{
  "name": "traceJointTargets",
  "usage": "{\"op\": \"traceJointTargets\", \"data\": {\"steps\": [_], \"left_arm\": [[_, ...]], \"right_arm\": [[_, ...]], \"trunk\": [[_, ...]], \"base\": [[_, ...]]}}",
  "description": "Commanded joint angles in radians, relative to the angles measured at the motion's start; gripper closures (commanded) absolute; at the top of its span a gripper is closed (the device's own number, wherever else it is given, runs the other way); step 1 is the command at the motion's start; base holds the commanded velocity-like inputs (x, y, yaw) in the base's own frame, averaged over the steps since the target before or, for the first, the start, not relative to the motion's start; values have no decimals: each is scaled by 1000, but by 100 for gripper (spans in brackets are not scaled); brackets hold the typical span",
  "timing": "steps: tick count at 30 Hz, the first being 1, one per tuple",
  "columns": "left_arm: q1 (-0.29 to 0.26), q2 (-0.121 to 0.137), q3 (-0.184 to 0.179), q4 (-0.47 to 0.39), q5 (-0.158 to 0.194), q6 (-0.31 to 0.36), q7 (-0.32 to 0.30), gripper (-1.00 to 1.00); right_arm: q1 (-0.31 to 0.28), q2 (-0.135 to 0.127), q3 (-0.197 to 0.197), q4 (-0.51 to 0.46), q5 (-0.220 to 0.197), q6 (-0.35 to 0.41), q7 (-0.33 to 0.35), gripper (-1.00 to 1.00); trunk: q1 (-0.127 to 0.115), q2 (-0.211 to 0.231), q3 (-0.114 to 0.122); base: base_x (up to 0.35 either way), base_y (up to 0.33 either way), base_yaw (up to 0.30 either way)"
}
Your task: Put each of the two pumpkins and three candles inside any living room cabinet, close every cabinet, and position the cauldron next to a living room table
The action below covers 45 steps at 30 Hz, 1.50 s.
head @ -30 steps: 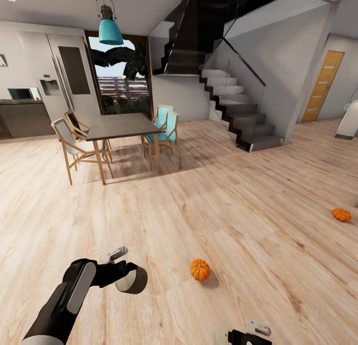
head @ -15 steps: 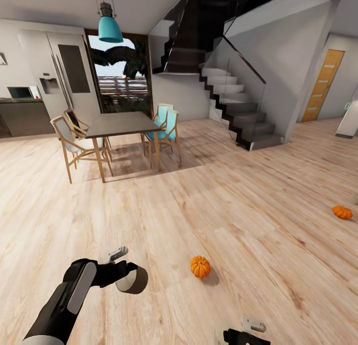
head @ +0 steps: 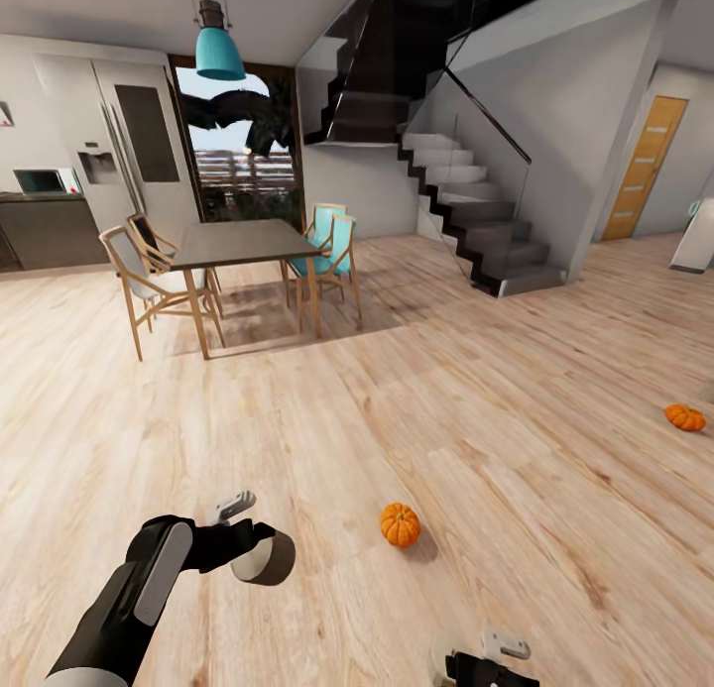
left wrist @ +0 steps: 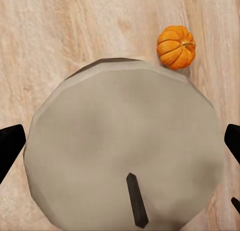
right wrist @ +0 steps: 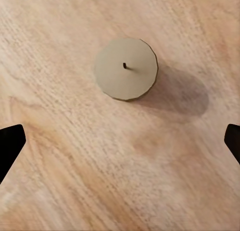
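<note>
My left gripper [head: 253,540] is shut on a wide beige candle [head: 264,559], held above the floor at lower left. In the left wrist view that candle [left wrist: 120,146] spans the gap between the fingertips [left wrist: 10,151], wick facing the camera. An orange pumpkin [head: 400,524] lies on the floor just right of it and also appears in the left wrist view [left wrist: 176,46]. The other pumpkin [head: 684,416] lies at the far right. My right gripper [head: 486,659] is open and hangs over a second candle [right wrist: 126,68] standing on the floor. Cabinet and cauldron are out of view.
A dark dining table [head: 243,245] with several wooden chairs [head: 139,286] stands at the back left. A staircase [head: 476,226] rises at the back centre. An orange door [head: 643,167] is at the far right. Wood floor stretches between.
The whole picture has shifted slightly, so the camera has moved a little. Both arms keep nearly the same pose, and the left gripper still holds the candle.
</note>
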Motion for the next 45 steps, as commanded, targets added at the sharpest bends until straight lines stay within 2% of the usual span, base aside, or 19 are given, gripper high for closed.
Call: {"op": "traceJointTargets", "data": {"steps": [1, 13, 22, 29, 35, 45], "left_arm": [[-1, -1, 1, -1, 11, 4, 7, 100], [-1, -2, 1, -1, 11, 4, 7, 100], [-1, -27, -3, -1, 10, 3, 7, 100], [-1, -31, -4, -1, 10, 4, 7, 100], [-1, -31, -4, -1, 10, 4, 7, 100], [-1, -32, -5, -1, 10, 4, 7, 100]], "right_arm": [[0, -1, 8, -3, -6, 4, -8, -100], [0, -1, 10, -4, -6, -2, -6, -100], [0, 0, 10, -4, -6, -13, -7, -100], [0, 1, 10, -4, -6, -21, -8, -100], [0, 20, 11, -3, -6, -22, -9, -100], [0, 28, 12, -3, -6, -23, -9, -100]], "trunk": [[4, -8, -4], [50, -92, -42], [84, -155, -70], [111, -204, -92], [134, -246, -111], [172, -316, -142]], "base": [[0, 0, 0], [0, 0, 0], [0, 0, 0], [0, 0, 0], [0, 0, 0], [0, 0, 0]]}}
